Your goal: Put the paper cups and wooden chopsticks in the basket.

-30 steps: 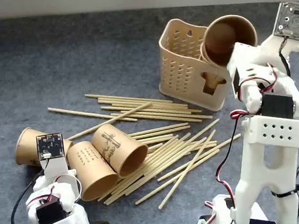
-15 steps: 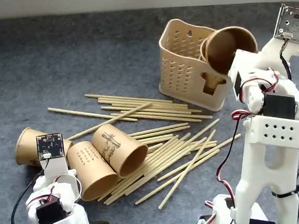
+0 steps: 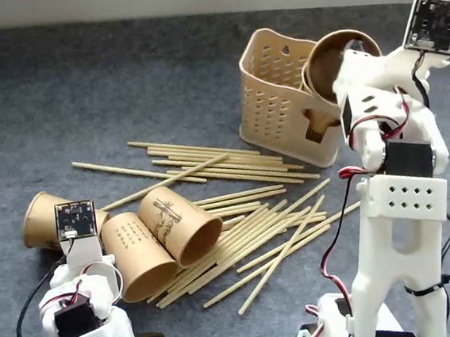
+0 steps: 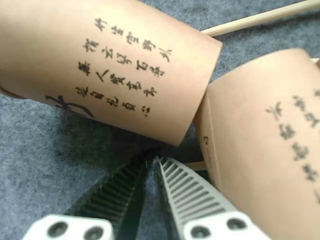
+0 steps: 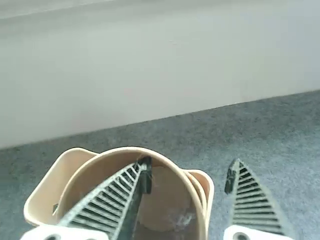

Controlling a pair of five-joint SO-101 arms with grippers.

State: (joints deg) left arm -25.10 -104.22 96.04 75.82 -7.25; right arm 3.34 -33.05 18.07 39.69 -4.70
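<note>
While two nested plain brown paper cups are sitting mouth-up in the cream slotted plastic basket (image 3: 273, 92), most of the job is waiting. In the high view, three printed brown paper cups (image 3: 171, 225) are lying on their sides on the grey carpeted table (image 3: 121, 83). The pale wooden chopsticks (image 3: 245, 214) are fanning loose across it (none is showing in the basket). So I am judging the task as barely begun.

In the left wrist view, the left gripper (image 4: 152, 159) is keeping its ribbed fingers (image 4: 185, 187) pressed almost together on nothing. One printed cup is lying just beyond the fingertips and a second is sitting close beside the paler finger. Both are looking like smooth, matte, tapered card, light and likely to dent. A thin, straight chopstick is crossing the napped carpet past them.

In the right wrist view, the right gripper (image 5: 189, 167) is holding its fingers spread. One finger is reaching down inside the inner plain cup's round mouth, and the other is hanging outside its wall with a gap showing, so they are pinching nothing. The rigid basket rim is curving round either side of the cups.
</note>
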